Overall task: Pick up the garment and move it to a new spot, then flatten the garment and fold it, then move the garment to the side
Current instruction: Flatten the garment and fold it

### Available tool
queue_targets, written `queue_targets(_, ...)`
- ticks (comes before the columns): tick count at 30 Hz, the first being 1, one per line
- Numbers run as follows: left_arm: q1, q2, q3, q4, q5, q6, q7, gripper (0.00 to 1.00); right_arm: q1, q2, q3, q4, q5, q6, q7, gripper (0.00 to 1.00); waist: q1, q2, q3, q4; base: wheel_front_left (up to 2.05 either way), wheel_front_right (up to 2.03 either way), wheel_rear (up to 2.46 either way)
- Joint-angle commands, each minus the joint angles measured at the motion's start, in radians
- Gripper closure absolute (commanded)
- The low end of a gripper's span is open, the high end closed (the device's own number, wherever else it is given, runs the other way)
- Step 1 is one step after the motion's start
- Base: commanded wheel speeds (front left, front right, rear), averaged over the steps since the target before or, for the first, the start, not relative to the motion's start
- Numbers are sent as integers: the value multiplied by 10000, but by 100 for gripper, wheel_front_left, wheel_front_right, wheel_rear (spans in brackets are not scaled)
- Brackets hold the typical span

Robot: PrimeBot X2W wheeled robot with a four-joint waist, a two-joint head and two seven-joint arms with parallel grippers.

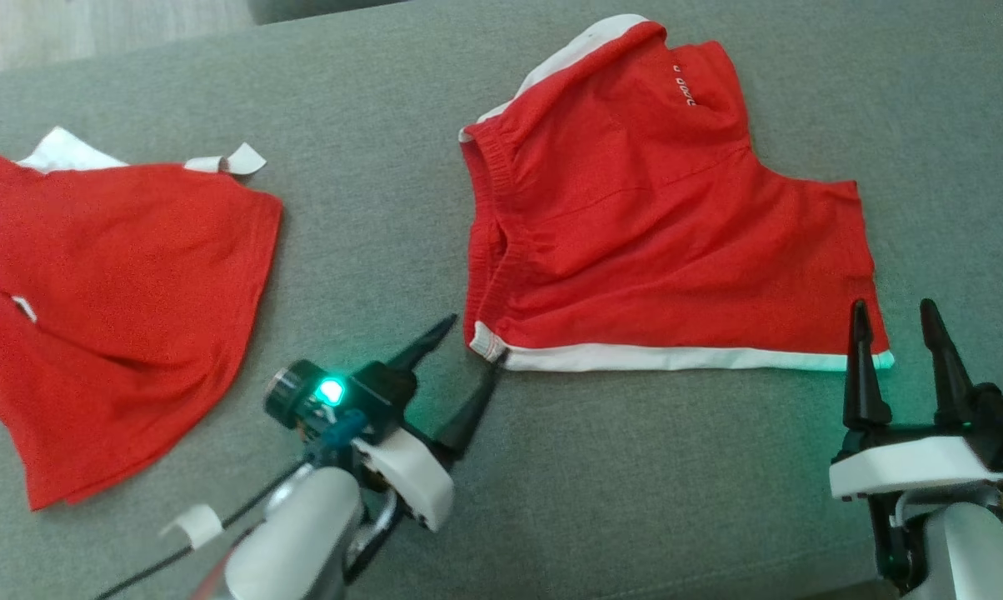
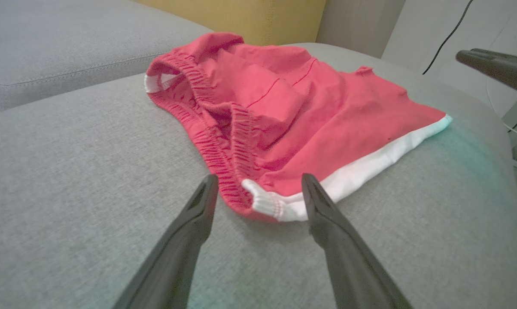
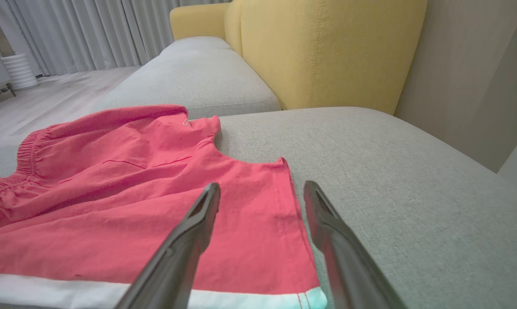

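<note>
the garment (image 1: 651, 242), a pair of red shorts, lies spread and somewhat rumpled on a grey sofa cushion (image 1: 618, 500), in the right half of the cushion and reaching toward its far edge. its gathered waistband (image 1: 489, 242) faces the robot's left, and a white stripe (image 1: 676, 358) runs along the side nearest the robot. the left gripper (image 1: 475, 346) sits low at the near left corner of the shorts with its two dark fingers spread wide; the white end of the waistband lies between them and nothing is clamped. the right gripper (image 1: 893, 307) is at the near right corner, also wide open and holding nothing; in the right wrist view one finger is over the red cloth and the other over bare cushion, with the leg hem between them. whether either gripper's tips press on the cloth cannot be told. a second red garment (image 1: 118, 275) with white trim lies crumpled toward the cushion's left edge, well apart from the shorts. behind the cushion stands a yellow backrest (image 3: 327, 51), with pale curtains (image 3: 91, 34) beyond.
</note>
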Motion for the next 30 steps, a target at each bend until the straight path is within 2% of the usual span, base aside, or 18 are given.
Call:
queue_targets(1,-410,219,269,-168,-15,18,14,0,-338,-72,229,-227,56,-7,-93,0,0,0,36,-62,0,0,0)
queue_targets(17,-1093,641,-660,191,-543,16,360,0,-491,-72,382,-19,400,-7,-93,0,0,0,296,-616,0,0,0)
queue_targets(30,-1178,752,-1019,339,-786,16,603,0,-457,-72,374,-31,454,-7,-93,0,0,0,293,-723,0,0,0)
